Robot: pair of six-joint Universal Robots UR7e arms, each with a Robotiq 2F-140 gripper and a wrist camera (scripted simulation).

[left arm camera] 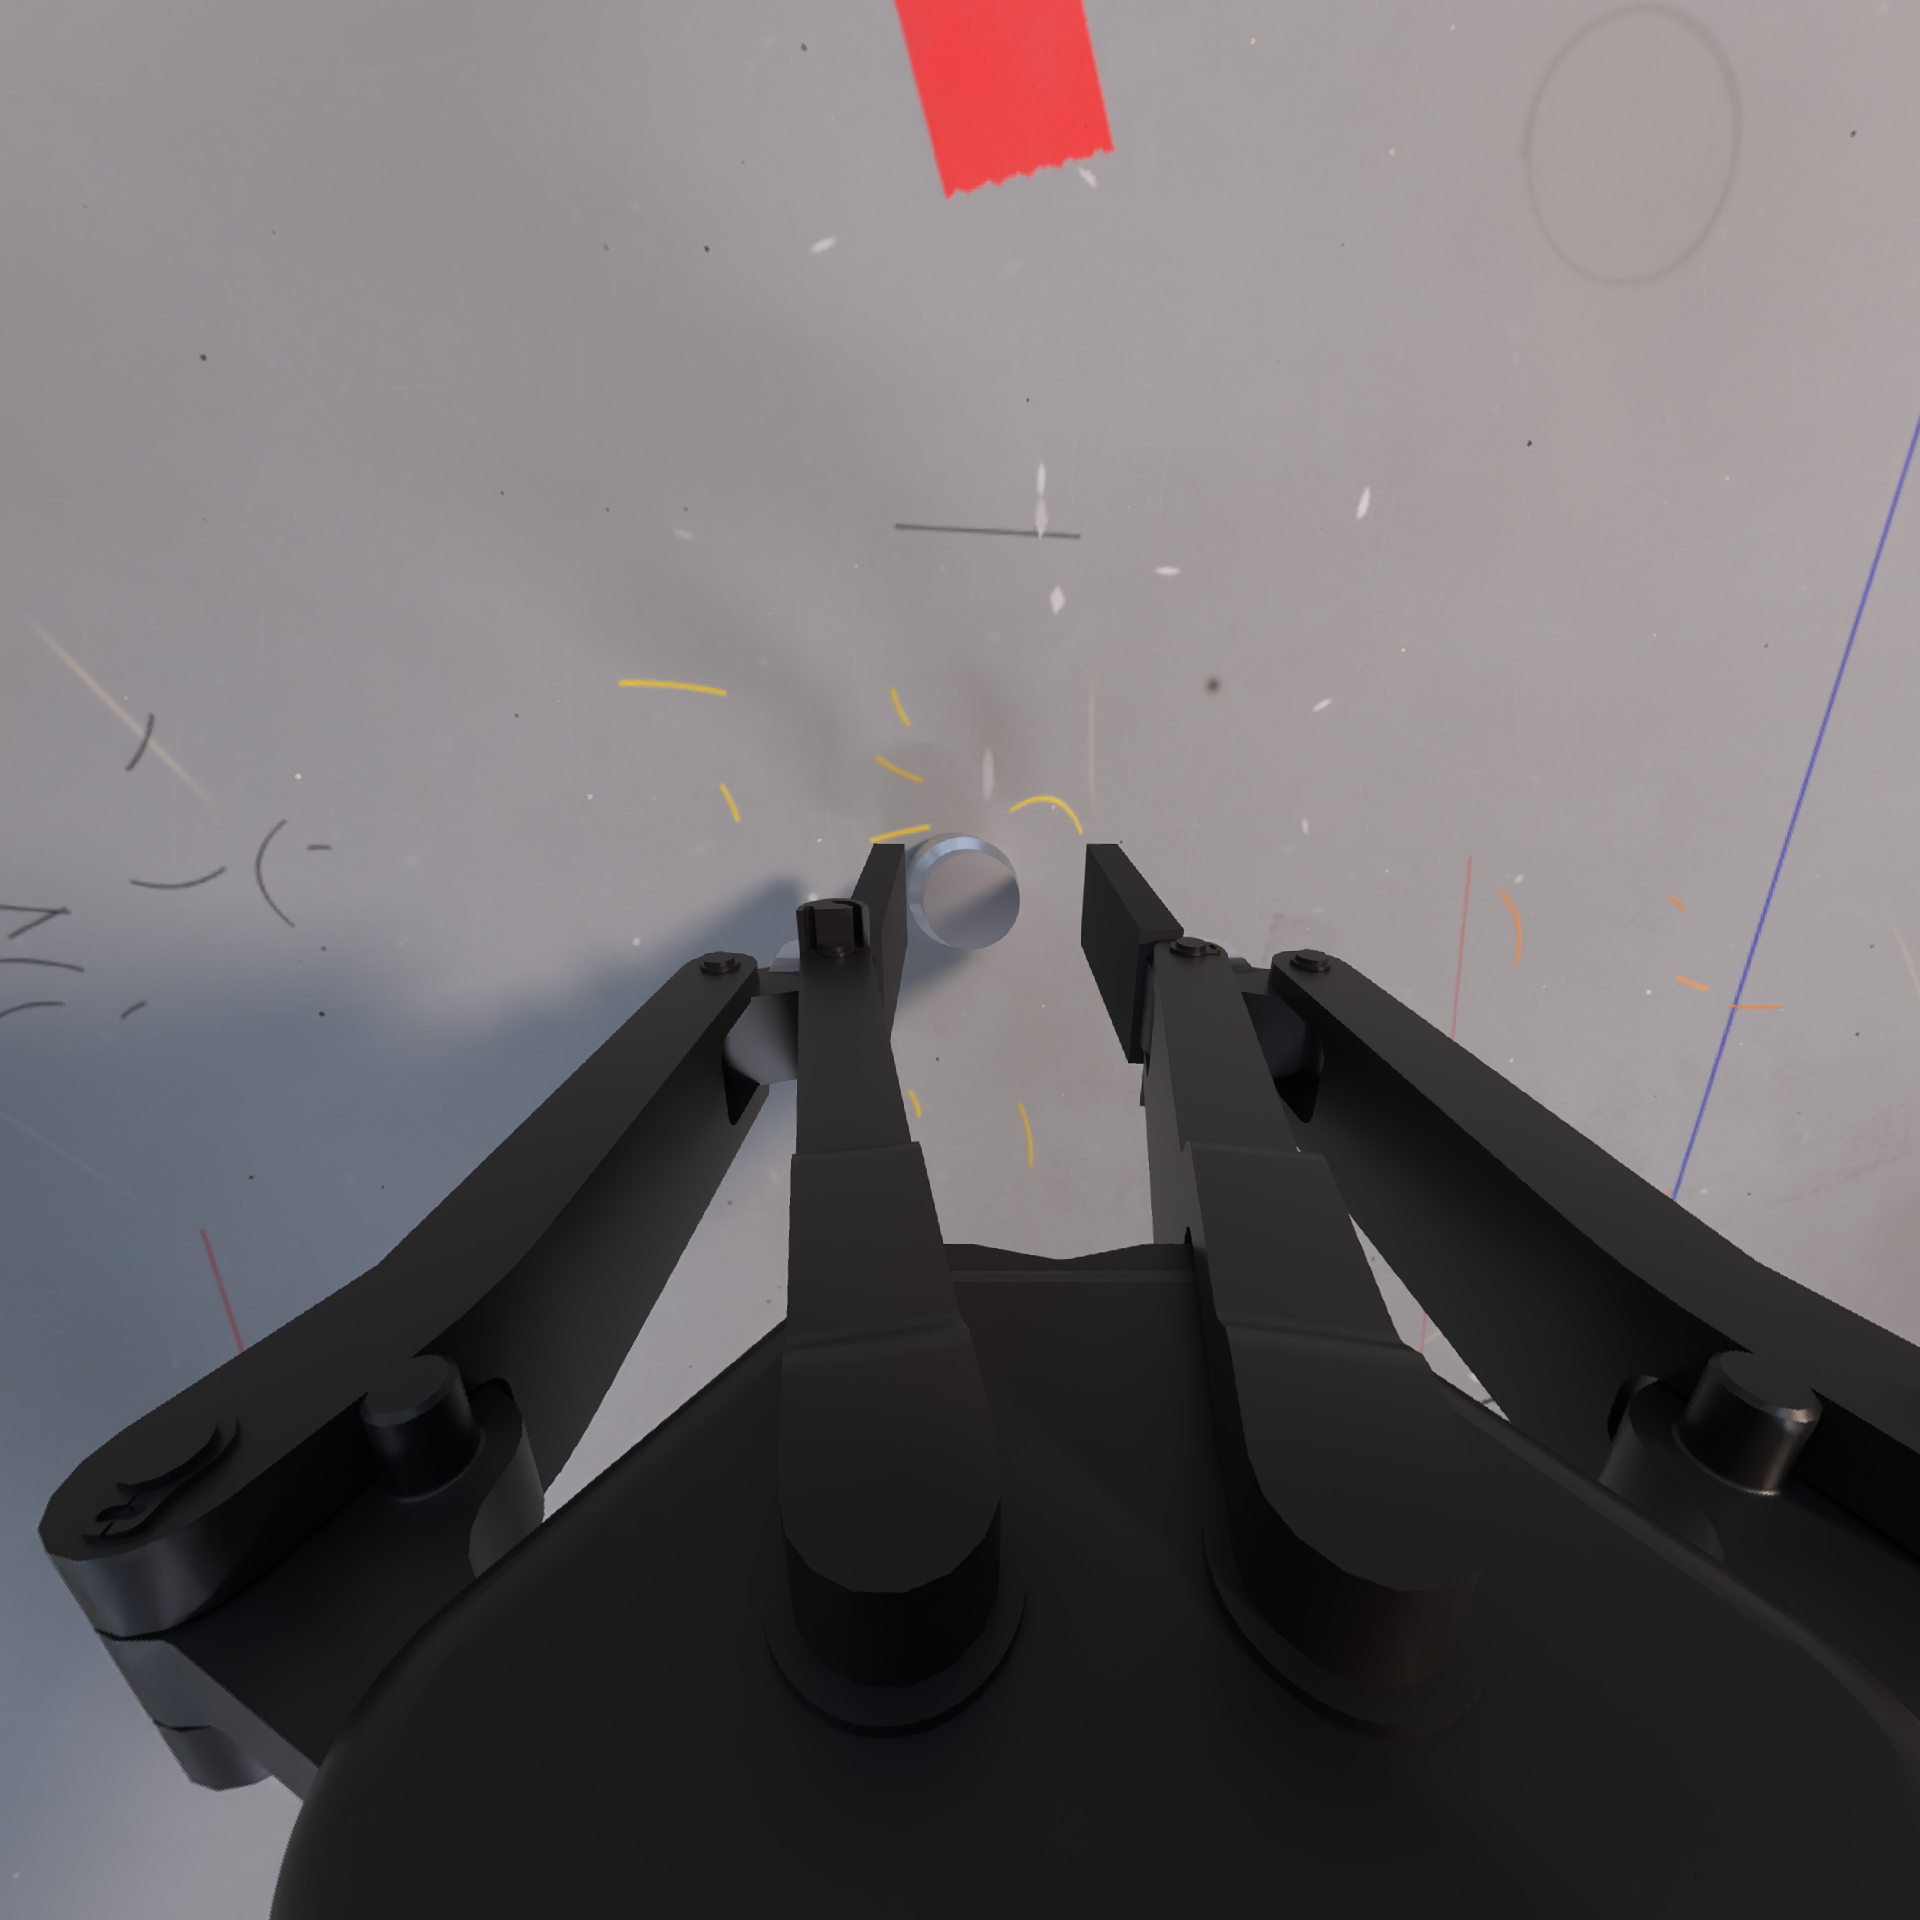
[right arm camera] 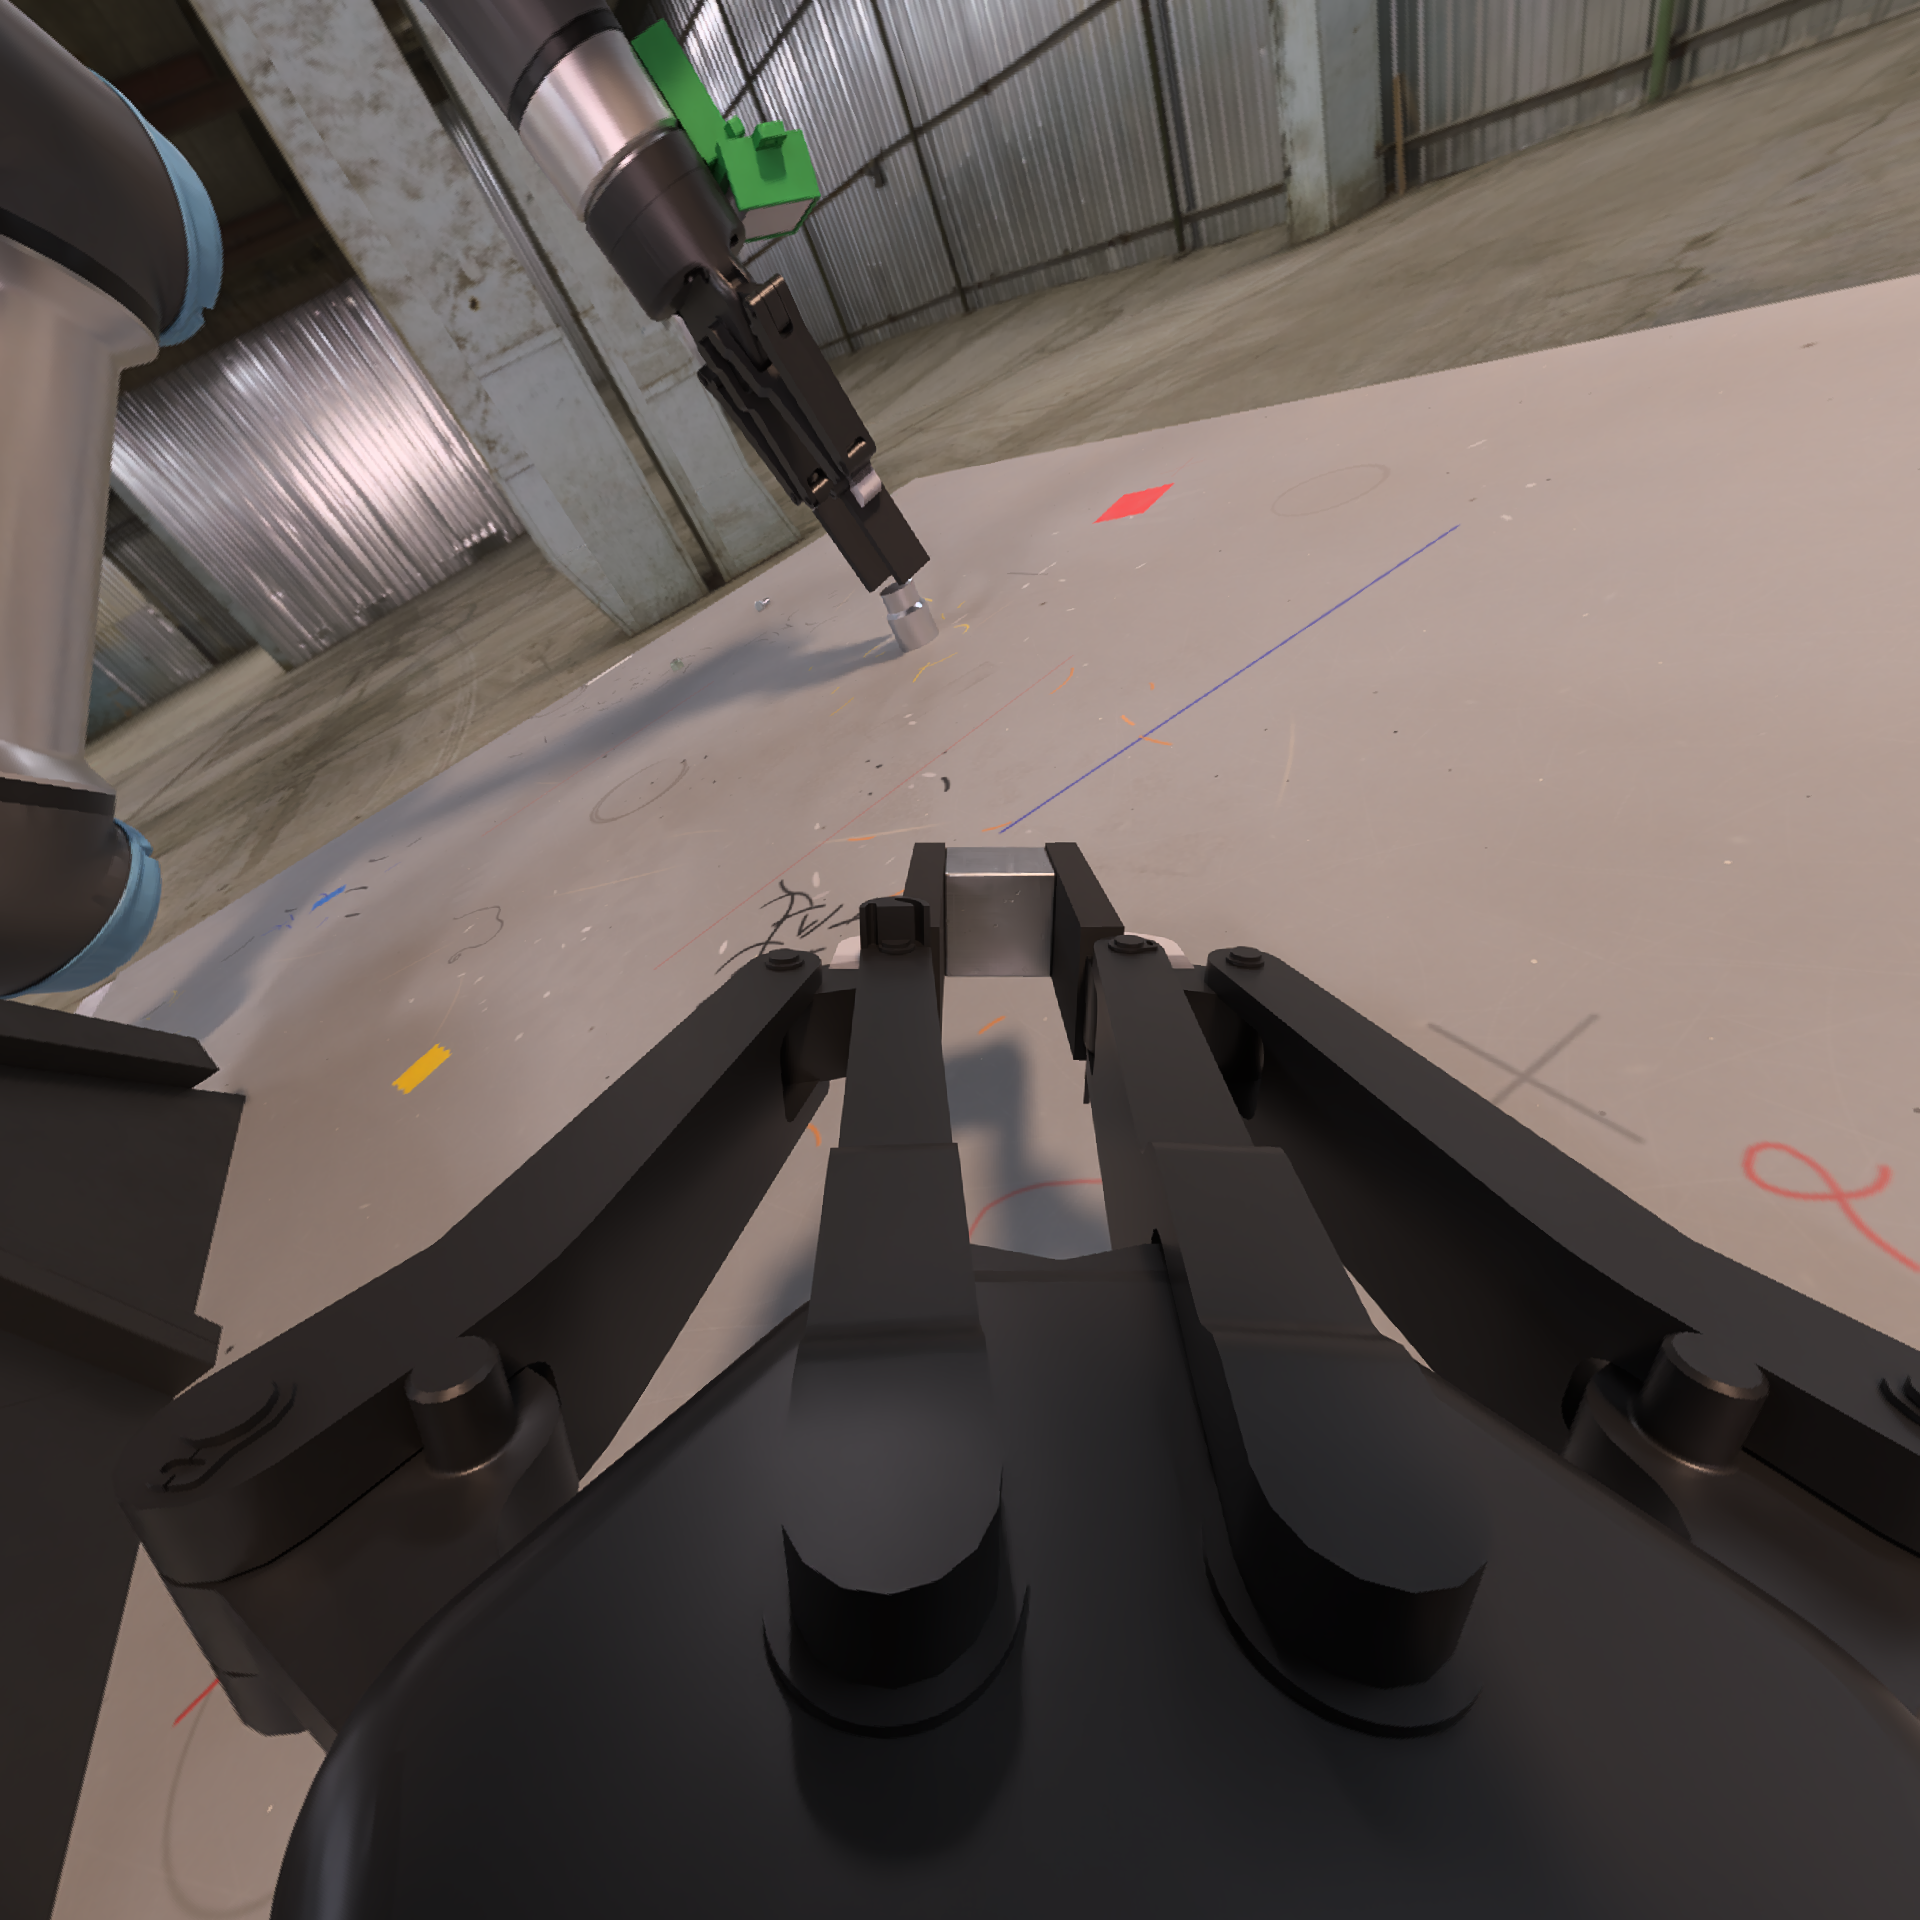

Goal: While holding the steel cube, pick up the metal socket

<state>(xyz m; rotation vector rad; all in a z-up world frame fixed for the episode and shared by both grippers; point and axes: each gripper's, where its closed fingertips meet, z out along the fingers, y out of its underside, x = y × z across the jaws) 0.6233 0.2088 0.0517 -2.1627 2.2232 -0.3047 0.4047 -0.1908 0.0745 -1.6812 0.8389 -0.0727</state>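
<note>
I am holding the cube (right arm camera: pixel 997 909) clenched between the fingertips of my right gripper (right arm camera: pixel 1000 904), clear above the table (right arm camera: pixel 1455 779); its steel faces are sitting squarely between the two pads; my left gripper (left arm camera: pixel 985 894) is hanging over the socket (left arm camera: pixel 964 891), fingers spread apart, with the socket lying against the inner side of one finger (left arm camera: pixel 883 914) and a gap showing between it and the other; from my right wrist view the left gripper (right arm camera: pixel 891 577) is reaching down at a slant, its tips at the top of the socket (right arm camera: pixel 908 615), which is standing on the table; whether the tips are touching it there I cannot tell; a red tape patch (left arm camera: pixel 1003 94) is lying well beyond the socket, and a blue line (left arm camera: pixel 1797 800) is running off to one side.
</note>
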